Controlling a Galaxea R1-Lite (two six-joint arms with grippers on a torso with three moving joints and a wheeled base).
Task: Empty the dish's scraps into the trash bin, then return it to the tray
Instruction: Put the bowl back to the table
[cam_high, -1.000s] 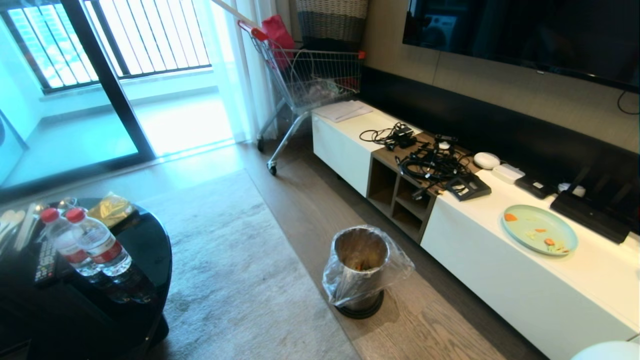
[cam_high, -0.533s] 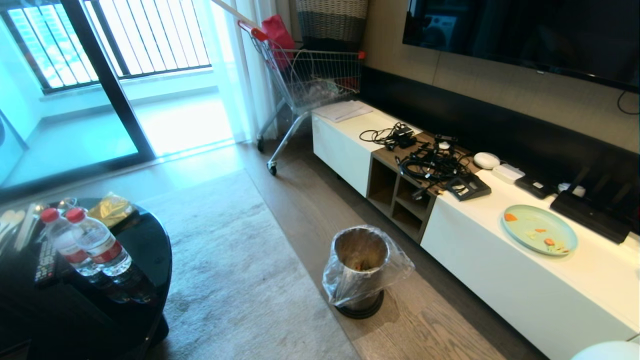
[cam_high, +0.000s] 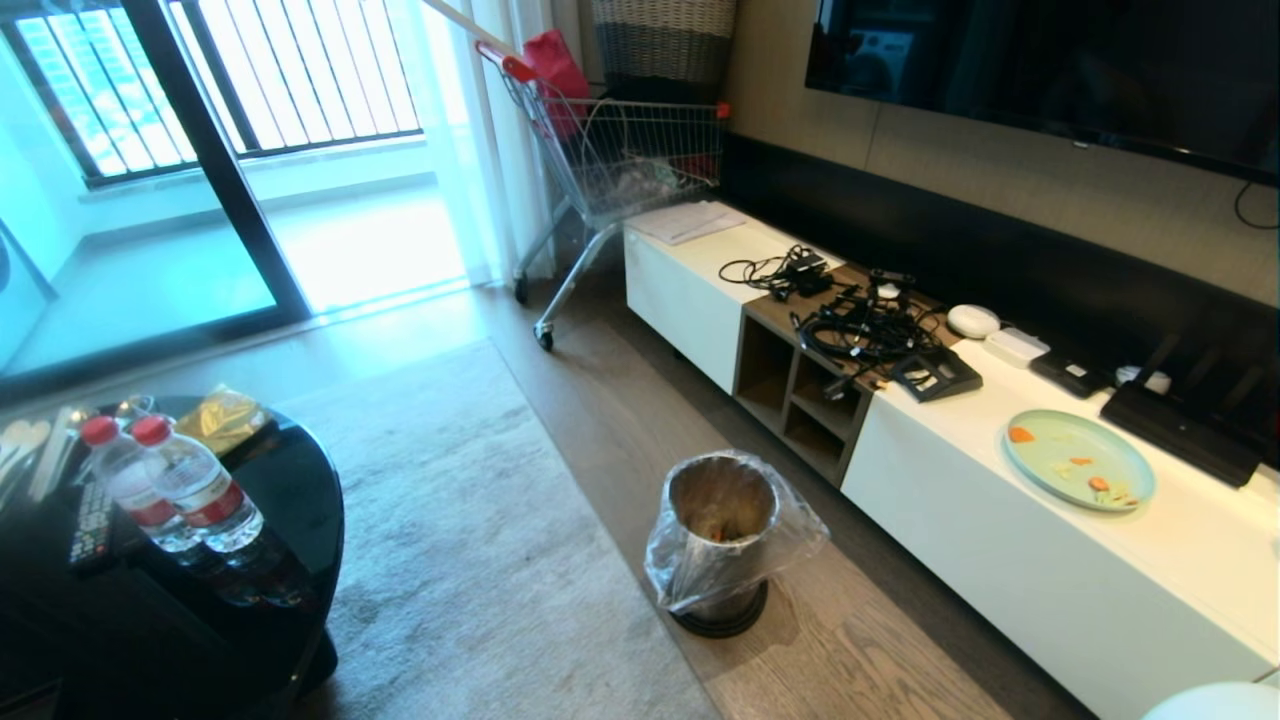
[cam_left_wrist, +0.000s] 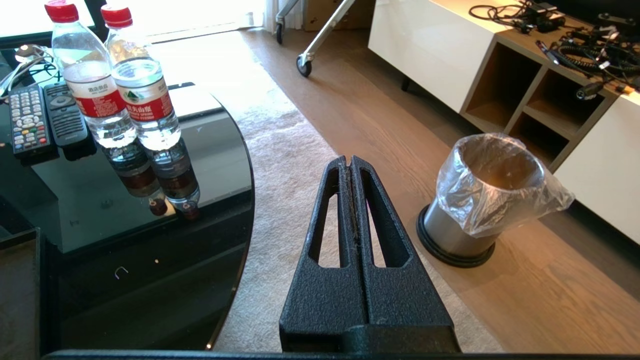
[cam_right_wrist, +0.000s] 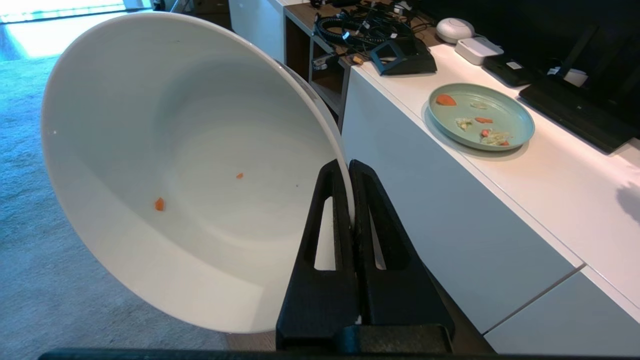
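Right gripper: the black right gripper (cam_right_wrist: 350, 167) is closed on the rim of the round, glossy white bowl (cam_right_wrist: 190, 170), one finger inside the wall and one outside; the dish is held tipped on edge, its mouth facing the wrist camera.
Left gripper: the black left gripper (cam_left_wrist: 350, 162) is closed with nothing between its fingers, and hangs above the carpet edge between the black glass tabletop (cam_left_wrist: 220, 145) and the bin.
Dish contents: only two tiny orange scraps (cam_right_wrist: 159, 204) are seen clinging to the inner wall; the slices themselves are not visible there.
Dish handling: the bowl is judged stiff, breakable and slick from its glaze; a thin-rim pinch is likely to let it swing or slip, so slow, level carrying is advised and any knock against hard edges is to be avoided.
Trash bin: the small shiny metal cylinder (cam_high: 722, 520) on a dark round base, lined with a clear plastic bag, stands on the wooden floor (cam_high: 850, 650) just beside the long white cabinet (cam_high: 1050, 590); orange pieces are glimpsed inside.
Tray: no black tray can be identified with certainty in any view.
Room: a pale teal plate (cam_high: 1079, 459) with food bits lies on the cabinet top, well apart from the bin; a grey carpet (cam_high: 450, 520) covers the floor centre, and two water bottles (cam_high: 170, 485) stand on the dark tabletop.
Stage: emptying is judged done; the return to the tray remains.
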